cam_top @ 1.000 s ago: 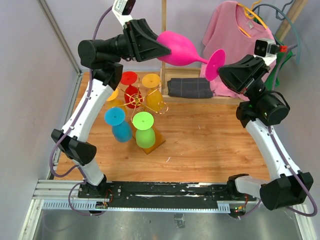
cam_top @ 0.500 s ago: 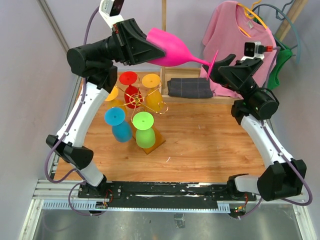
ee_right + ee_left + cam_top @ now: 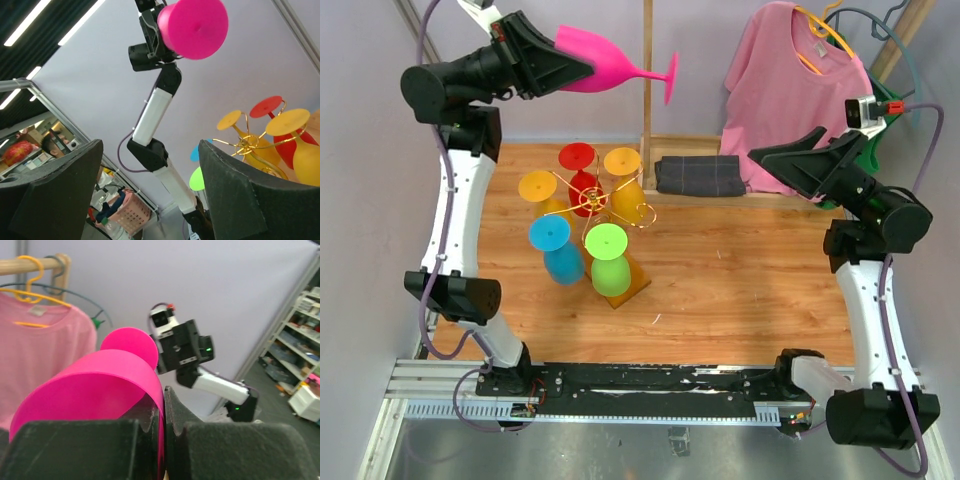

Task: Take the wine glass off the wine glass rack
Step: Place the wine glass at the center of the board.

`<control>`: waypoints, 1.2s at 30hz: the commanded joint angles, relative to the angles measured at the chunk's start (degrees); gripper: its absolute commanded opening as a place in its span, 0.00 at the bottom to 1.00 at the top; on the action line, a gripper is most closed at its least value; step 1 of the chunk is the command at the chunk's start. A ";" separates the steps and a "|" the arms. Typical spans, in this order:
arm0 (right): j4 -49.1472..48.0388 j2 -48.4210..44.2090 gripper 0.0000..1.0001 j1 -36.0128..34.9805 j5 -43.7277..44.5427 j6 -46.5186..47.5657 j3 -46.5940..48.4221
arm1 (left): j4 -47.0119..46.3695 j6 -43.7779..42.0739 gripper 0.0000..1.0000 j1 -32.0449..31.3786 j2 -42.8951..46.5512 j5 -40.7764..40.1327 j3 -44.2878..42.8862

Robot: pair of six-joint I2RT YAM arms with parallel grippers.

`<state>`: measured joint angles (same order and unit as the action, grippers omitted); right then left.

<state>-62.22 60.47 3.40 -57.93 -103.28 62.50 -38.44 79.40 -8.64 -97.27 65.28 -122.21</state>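
Pink wine glass (image 3: 595, 68) clamped by bowl rim in L gripper (image 3: 572, 66), well above rack (image 3: 610, 215); R gripper (image 3: 768, 158) jaws apart, empty.

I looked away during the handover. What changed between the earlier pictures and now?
The right gripper let go of the pink glass's foot, opened and pulled back to the right. The left gripper, shut on the bowl, carried the glass up and to the left, alone. The rack and the five glasses hanging on it stayed put, as did the pink shirt and folded cloth.
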 commanded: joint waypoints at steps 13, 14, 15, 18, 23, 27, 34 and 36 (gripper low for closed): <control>28.73 -4.20 0.79 0.82 -8.95 20.17 4.54 | 14.39 -14.75 0.00 29.92 1.77 14.97 2.26; 28.77 -4.36 0.79 0.82 -9.14 20.14 4.38 | 14.36 -15.01 0.00 30.78 1.41 15.84 2.72; 28.90 -4.55 0.79 0.82 -9.27 20.13 4.27 | 14.35 -15.31 0.00 31.43 1.28 16.70 3.21; 28.99 -5.23 0.79 0.82 -9.68 19.84 4.03 | 14.35 -16.28 0.00 31.61 2.18 18.08 5.53; 29.86 -6.18 0.80 0.82 -9.95 19.70 3.98 | 14.34 -18.89 0.00 31.23 5.86 17.58 6.72; 30.70 -7.27 0.80 0.82 -10.03 19.66 3.88 | 14.35 -21.23 0.00 31.36 8.70 17.10 4.25; 35.73 -9.87 0.79 0.81 -9.84 21.61 4.59 | 14.42 -25.27 0.00 31.59 13.58 14.37 -0.95; 37.68 -10.54 0.79 0.78 -9.89 22.50 5.00 | 14.40 -29.33 0.00 31.66 16.75 11.53 0.06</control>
<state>-27.62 51.92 3.53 -66.67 -83.40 65.65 -22.65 57.04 22.74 -86.04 80.93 -121.08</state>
